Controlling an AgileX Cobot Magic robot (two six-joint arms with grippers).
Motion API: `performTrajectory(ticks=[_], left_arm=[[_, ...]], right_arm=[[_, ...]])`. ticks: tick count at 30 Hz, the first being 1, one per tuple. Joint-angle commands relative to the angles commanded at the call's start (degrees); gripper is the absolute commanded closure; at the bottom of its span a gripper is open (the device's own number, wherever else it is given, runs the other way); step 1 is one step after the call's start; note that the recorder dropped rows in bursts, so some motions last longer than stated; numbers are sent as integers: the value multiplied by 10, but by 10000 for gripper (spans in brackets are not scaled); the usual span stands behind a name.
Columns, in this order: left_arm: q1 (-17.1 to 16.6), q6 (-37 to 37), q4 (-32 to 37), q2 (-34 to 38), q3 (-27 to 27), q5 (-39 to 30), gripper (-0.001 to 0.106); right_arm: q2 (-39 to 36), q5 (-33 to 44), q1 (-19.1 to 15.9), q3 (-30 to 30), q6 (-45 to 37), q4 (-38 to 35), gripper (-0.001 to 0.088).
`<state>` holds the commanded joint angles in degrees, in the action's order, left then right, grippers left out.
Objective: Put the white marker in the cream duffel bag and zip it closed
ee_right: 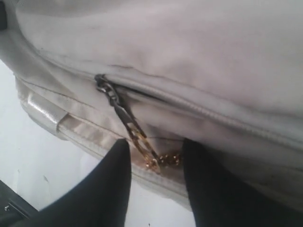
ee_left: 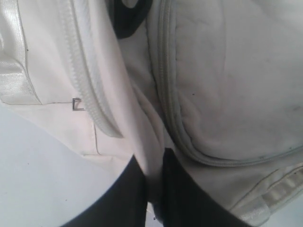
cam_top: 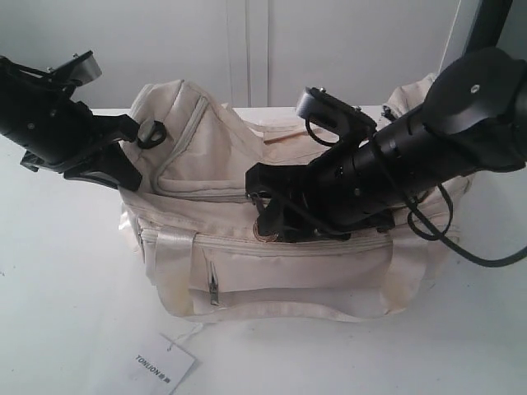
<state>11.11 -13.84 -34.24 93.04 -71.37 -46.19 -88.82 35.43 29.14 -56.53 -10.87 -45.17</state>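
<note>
The cream duffel bag [cam_top: 272, 271] lies on the white table, slumped. At the bag's left end, my left gripper [cam_top: 128, 173] is shut on a fold of its fabric; the left wrist view shows the black fingers [ee_left: 135, 189] pinching cream cloth [ee_left: 152, 161]. My right gripper [cam_top: 272, 220] hovers at the bag's front upper edge, open. In the right wrist view the gold ring zipper pull [ee_right: 154, 158] hangs between its spread fingertips [ee_right: 156, 144], apart from both, below the dark slider [ee_right: 101, 81]. The white marker is out of view.
A white square paper tag [cam_top: 165, 366] with printed text lies on the table in front of the bag. The small front zip pocket [cam_top: 212, 284] faces the camera. The right arm's black cable [cam_top: 486, 259] loops beside the bag's right end.
</note>
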Motion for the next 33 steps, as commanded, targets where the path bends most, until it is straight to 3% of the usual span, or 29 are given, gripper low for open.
performTrajectory(ticks=[6,7,8,9,10,15,21,26,33], left_arm=[[0,0,0,0,0,0,1053],[0,0,0,0,0,0,1053],[0,0,0,0,0,0,1053],[0,0,0,0,0,0,1053],[0,0,1,0,0,0,1053],[0,0,9,0,0,-1,1053],[0,-1,18,0,0,-1,1053],[0,-3,23,0,0,-1,1053],[0,-3,24,0,0,-5,1053]], right_arm=[[-4,9,0,0,-48,-45,539],[-4,11,0,0,-50,-45,581],[-4,16,0,0,-51,-43,704],[-4,18,0,0,-51,-43,759],[-3,20,0,0,-51,-41,870],[28,23,0,0,-50,-27,868],[97,34,0,0,-20,79,868],[132,41,0,0,60,196,868],[137,53,0,0,72,223,868]])
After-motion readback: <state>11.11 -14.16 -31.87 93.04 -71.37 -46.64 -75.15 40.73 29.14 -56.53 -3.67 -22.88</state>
